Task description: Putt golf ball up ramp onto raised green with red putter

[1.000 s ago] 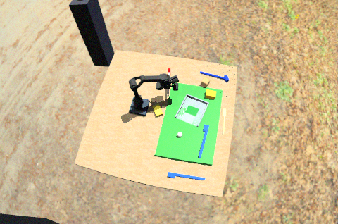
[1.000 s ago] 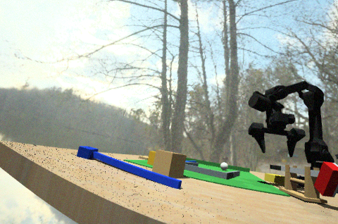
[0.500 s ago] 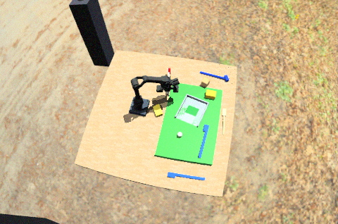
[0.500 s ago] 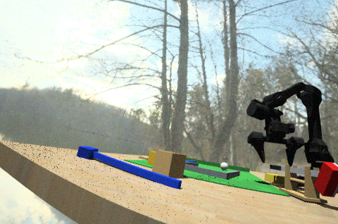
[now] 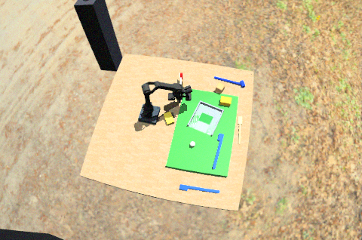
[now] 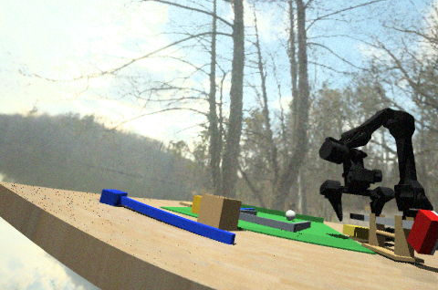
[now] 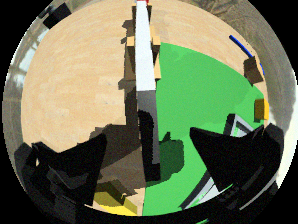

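The red putter's red head (image 5: pixel 181 75) (image 6: pixel 423 232) points away from the arm; its pale shaft, ending in a dark grip (image 7: pixel 148 112), rests on a wooden stand (image 6: pixel 403 240). My gripper (image 5: pixel 179 98) (image 6: pixel 359 217) (image 7: pixel 148 136) is open and empty, pointing down above the grip end, with the grip between its fingers in the wrist view but untouched. The white golf ball (image 5: pixel 192 144) (image 6: pixel 290 214) lies on the green mat (image 5: pixel 181 157) (image 6: pixel 338 241) (image 7: pixel 200 75). The raised green (image 5: pixel 206 118) sits inside a walled, pale ramp structure; the ball is outside it.
A yellow block (image 5: pixel 169 118) (image 6: pixel 356 231) (image 7: pixel 120 204) lies near the arm's base. Another yellow block (image 5: pixel 225 100) and a wooden block (image 5: pixel 219 88) (image 6: pixel 219 212) are by the mat's far corner. Blue putters (image 5: pixel 229 81) (image 5: pixel 218 151) (image 5: pixel 201 189) and a beige stick (image 5: pixel 239 130) lie around.
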Available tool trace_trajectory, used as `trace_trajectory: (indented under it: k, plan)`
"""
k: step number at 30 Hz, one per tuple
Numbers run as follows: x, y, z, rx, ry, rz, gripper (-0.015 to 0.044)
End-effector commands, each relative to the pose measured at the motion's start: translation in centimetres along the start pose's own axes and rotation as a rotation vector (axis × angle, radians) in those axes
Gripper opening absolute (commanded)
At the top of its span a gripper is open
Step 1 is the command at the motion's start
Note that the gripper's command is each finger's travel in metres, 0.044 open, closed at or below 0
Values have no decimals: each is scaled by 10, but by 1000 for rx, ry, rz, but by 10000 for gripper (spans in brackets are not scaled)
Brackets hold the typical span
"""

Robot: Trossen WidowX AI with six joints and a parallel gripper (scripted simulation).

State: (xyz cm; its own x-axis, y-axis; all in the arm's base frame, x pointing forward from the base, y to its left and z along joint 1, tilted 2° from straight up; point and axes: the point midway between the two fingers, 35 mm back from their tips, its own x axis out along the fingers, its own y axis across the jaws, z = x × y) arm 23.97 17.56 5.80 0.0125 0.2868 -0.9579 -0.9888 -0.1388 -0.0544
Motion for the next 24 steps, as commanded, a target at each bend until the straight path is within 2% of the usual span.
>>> trace_trajectory:
  k: [1,9,24]
  plan:
    - [7,0,-2,-2,4,2,440]
    - [16,0,-5,-2,4,2,440]
    - [13,1,-4,1,2,2,46]
